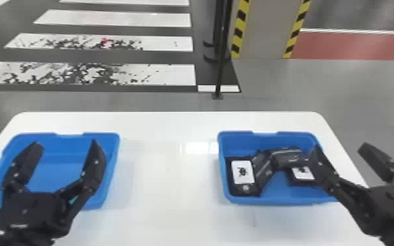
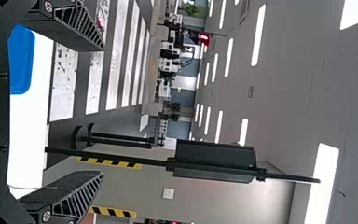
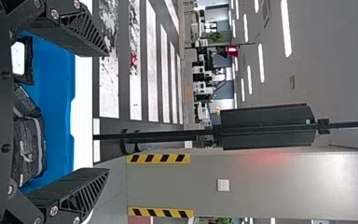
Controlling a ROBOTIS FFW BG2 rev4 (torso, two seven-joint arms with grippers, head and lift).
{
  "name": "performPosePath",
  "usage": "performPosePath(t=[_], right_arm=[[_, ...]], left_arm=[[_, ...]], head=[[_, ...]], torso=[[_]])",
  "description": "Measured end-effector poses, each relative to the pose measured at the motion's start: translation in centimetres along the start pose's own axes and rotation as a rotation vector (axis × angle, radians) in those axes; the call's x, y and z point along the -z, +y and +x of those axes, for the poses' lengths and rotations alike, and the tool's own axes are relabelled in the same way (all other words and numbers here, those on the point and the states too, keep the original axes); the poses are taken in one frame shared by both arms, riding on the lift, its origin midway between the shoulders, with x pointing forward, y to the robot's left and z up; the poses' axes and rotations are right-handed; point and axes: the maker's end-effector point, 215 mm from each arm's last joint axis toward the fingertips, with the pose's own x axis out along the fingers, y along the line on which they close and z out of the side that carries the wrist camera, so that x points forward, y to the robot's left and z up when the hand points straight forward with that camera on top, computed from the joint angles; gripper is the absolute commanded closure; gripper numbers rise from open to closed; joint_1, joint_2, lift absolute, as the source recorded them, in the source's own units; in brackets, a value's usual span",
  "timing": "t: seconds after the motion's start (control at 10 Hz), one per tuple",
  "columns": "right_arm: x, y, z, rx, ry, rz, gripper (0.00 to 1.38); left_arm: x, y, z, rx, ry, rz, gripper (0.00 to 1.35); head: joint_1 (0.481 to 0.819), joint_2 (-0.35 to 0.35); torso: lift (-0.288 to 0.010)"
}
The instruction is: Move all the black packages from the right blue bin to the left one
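Right hand point(image 1: 340, 146) near the black packages point(image 1: 288, 157)

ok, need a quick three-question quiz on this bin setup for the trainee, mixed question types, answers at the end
1. Multiple choice. Of the left blue bin and the right blue bin, where do black packages show?
a) left only
b) right only
c) both

2. True or false. The left gripper and the right gripper both have their jaws apart, gripping nothing.

3. Fill in. The label on the package nearest the table's middle has a ____ background with a dark mark on it.

Key: 1 b; 2 true; 3 white
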Motion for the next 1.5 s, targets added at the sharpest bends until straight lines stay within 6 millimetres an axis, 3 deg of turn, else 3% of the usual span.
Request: performPosePath(t=[0.4, 1.1, 1.5], right_arm=[[-0.7, -0.1, 0.0, 0.002, -0.039, -0.013, 0.15], [-0.1, 0.1, 0.6, -0.008, -0.031, 0.013, 0.15], [5.7, 2.2, 4.8, -0.086, 0.176, 0.047, 0.15]], left_arm=[[0.0, 0.2, -0.1, -0.005, -0.009, 0.001, 0.10], [0.3, 0.3, -0.2, -0.007, -0.002, -0.003, 0.10], [0.4, 0.4, -0.2, -0.007, -0.003, -0.006, 0.10]], head=[[0.695, -0.051], [0.695, -0.048], [0.695, -0.010]], torso=[[-0.132], [-0.132], [-0.132]])
